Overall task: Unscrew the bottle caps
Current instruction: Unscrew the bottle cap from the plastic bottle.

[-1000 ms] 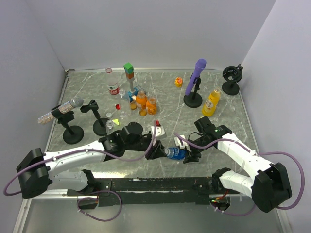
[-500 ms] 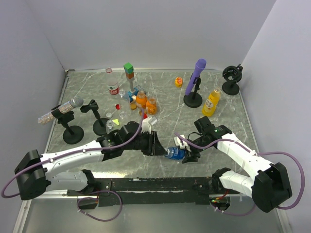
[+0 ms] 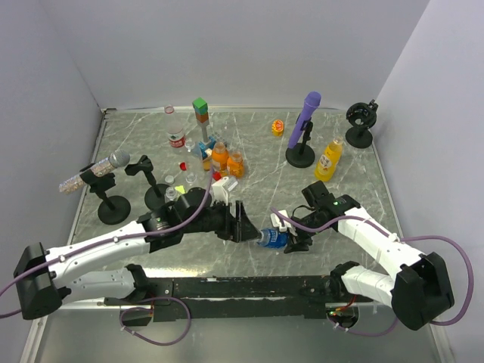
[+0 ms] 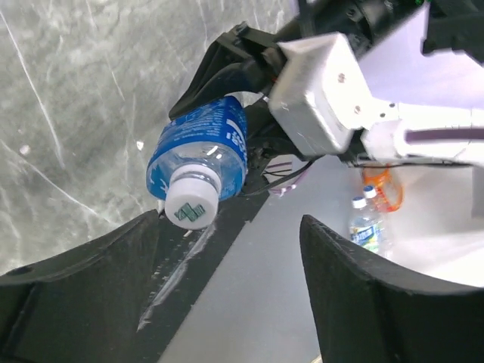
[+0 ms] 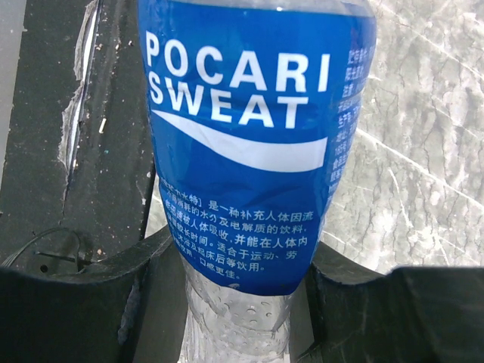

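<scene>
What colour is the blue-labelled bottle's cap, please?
White cap with a green mark; left wrist view.

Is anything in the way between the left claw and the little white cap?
No, nothing visible is. The white cap sits just ahead of the open left gripper. The right gripper holds the Pocari Sweat bottle by its body, behind the cap.

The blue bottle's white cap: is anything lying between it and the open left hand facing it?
Nothing. The left wrist view shows the white cap bare just before the open left hand; the right hand grips the blue bottle.
</scene>
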Motion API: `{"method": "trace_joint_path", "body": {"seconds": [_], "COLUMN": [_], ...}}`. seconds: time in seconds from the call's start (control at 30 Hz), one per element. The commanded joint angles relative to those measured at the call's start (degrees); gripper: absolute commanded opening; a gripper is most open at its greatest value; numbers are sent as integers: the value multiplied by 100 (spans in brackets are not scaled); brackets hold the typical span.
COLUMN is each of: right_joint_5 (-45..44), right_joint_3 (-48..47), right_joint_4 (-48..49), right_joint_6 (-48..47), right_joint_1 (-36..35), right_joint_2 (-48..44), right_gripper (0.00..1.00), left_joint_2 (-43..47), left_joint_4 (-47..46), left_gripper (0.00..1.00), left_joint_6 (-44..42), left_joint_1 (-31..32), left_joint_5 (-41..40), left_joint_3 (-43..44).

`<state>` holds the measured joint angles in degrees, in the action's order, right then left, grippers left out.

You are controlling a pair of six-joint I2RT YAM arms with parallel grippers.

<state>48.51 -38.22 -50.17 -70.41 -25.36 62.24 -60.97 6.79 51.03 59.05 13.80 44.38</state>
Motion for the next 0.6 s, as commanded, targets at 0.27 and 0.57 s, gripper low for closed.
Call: {"method": "trace_joint_path", "body": {"seconds": [0.27, 0.57], "right_joint_5": [71, 71], "right_joint_3": [-54, -54], "right_joint_4": [7, 8], "right_joint_6": [-122, -122], "right_joint_1": [-39, -47], "right_joint_2": [43, 87], "right_gripper": [19, 19], "left_joint_2": [2026, 588], "left_joint_4": [-1914, -2542], "left_gripper": [97, 99], "left_joint_6": [-5465, -6904], "left_joint_1": [151, 151], "left_joint_5": [641, 966], "left_joint_3": [-1675, -1231]}}
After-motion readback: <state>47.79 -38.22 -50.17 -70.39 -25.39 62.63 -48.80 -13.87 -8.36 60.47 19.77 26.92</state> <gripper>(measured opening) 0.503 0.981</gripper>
